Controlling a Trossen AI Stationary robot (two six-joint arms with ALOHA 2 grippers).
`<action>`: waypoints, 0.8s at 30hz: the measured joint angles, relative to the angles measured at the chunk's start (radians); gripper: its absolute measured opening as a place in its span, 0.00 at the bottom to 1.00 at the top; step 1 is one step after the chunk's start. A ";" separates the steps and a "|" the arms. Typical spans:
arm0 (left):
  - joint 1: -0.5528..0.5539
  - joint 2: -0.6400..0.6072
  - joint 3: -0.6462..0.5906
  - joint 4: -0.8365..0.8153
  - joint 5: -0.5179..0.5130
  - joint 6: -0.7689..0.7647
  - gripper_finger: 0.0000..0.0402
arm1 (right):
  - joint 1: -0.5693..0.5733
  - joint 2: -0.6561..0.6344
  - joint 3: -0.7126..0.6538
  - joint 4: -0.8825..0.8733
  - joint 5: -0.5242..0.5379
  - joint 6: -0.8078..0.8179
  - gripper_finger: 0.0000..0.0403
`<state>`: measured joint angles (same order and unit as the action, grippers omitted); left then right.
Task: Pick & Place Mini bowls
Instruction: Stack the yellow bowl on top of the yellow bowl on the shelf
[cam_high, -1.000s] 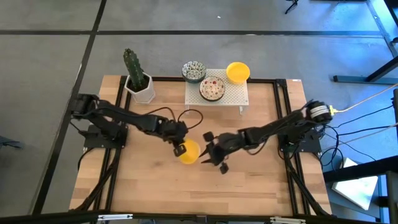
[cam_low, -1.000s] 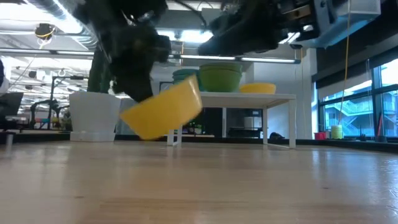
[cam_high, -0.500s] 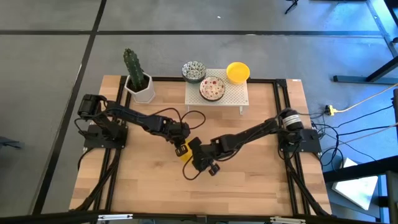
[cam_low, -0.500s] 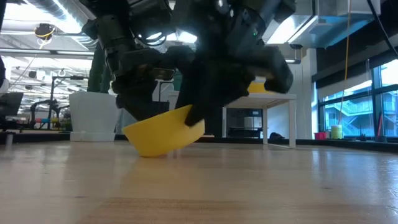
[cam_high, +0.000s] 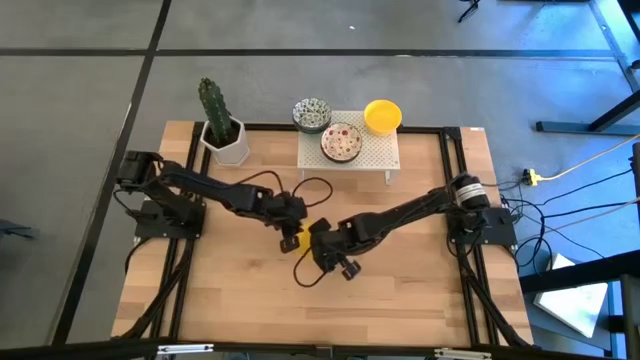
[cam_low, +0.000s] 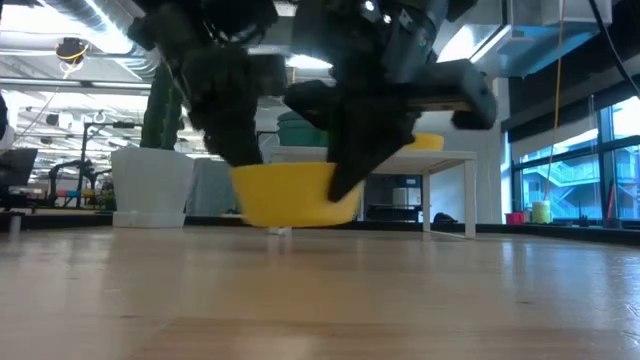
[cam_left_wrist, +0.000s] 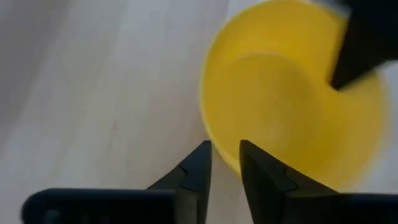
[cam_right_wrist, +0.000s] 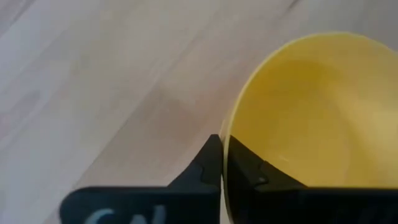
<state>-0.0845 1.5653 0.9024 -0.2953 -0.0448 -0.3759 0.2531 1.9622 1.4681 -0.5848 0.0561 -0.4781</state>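
A plain yellow mini bowl (cam_low: 295, 195) hangs level just above the middle of the table, mostly hidden under both grippers in the high view. My right gripper (cam_right_wrist: 222, 158) is shut on it. My left gripper (cam_left_wrist: 225, 171) stands at the bowl's opposite side. Its fingers are a little apart, one inside the rim and one outside. Three more mini bowls stand at the far edge. A teal-speckled one (cam_high: 311, 114) is at the white rack's left end. A red-speckled one (cam_high: 341, 141) and a yellow one (cam_high: 382, 115) are on the rack. My right gripper pinches the bowl's rim (cam_right_wrist: 231, 127), one finger inside the bowl and one outside on the wall. The fingers slant down from the table's right side. The bowl stays level, mouth up, clear of the table. My left gripper straddles the rim (cam_left_wrist: 219, 149); whether it touches, I cannot tell.
The white perforated rack (cam_high: 372, 152) stands on legs at the table's far edge. A white pot with a green cactus (cam_high: 222, 132) is at the far left corner. A dark cable (cam_high: 310, 188) loops above the wood near the left gripper. Bare wood lies toward the near edge.
My right gripper has come down, reached the yellow bowl and taken hold of its rim. The bowl hung tilted from my left gripper, dipped to the table, and now sits level and slightly raised.
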 joint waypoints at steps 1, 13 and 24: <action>0.000 -0.022 0.000 -0.005 -0.010 0.013 0.21 | -0.002 -0.013 -0.001 -0.034 0.003 0.009 0.02; -0.104 -0.346 -0.013 -0.128 -0.486 0.114 0.39 | -0.096 -0.393 -0.002 -0.232 0.060 0.086 0.01; -0.156 -0.381 -0.056 -0.102 -0.538 0.112 0.40 | -0.512 -0.650 -0.001 -0.244 0.229 0.116 0.01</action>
<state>-0.2403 1.1839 0.8461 -0.3969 -0.5831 -0.2638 -0.2592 1.3126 1.4673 -0.8284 0.2853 -0.3623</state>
